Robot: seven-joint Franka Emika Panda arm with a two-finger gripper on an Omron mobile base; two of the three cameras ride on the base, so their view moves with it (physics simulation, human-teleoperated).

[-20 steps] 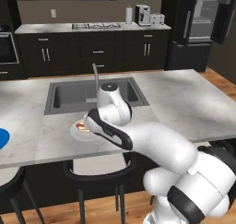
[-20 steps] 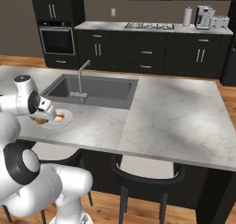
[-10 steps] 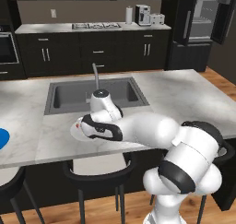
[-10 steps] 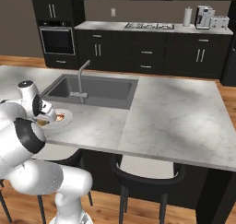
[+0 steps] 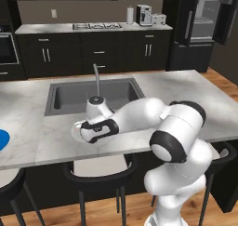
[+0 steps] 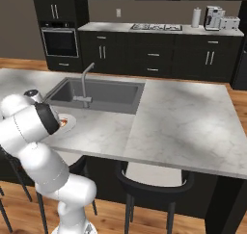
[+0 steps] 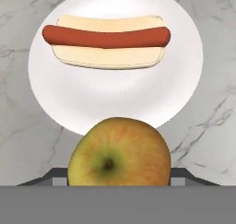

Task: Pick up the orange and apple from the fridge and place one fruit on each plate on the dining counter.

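The yellow-green and red apple (image 7: 119, 156) sits between my fingers, with my gripper (image 7: 119, 174) shut on it just above the dining counter (image 5: 186, 90). Straight ahead of the apple lies the white plate (image 7: 115, 98), which bears a hot dog (image 7: 107, 45) in a bun. From the left base view my gripper (image 5: 91, 133) hangs over the near edge of that white plate (image 5: 76, 130), in front of the sink. The blue plate (image 5: 2, 139) lies at the counter's far left. The fridge (image 5: 204, 23) stands at the back right with its door open. The orange is out of view.
The inset sink (image 5: 93, 94) and its tap (image 5: 96, 78) lie just behind the white plate. Dark stools (image 5: 97, 170) stand under the counter's near edge. My bent arm (image 5: 153, 116) reaches across the counter from the right. Dark cabinets line the far wall.
My arm has risen at the elbow and leaned further over the counter's edge. The hand with the apple has stayed low at the white plate, shifting slightly.
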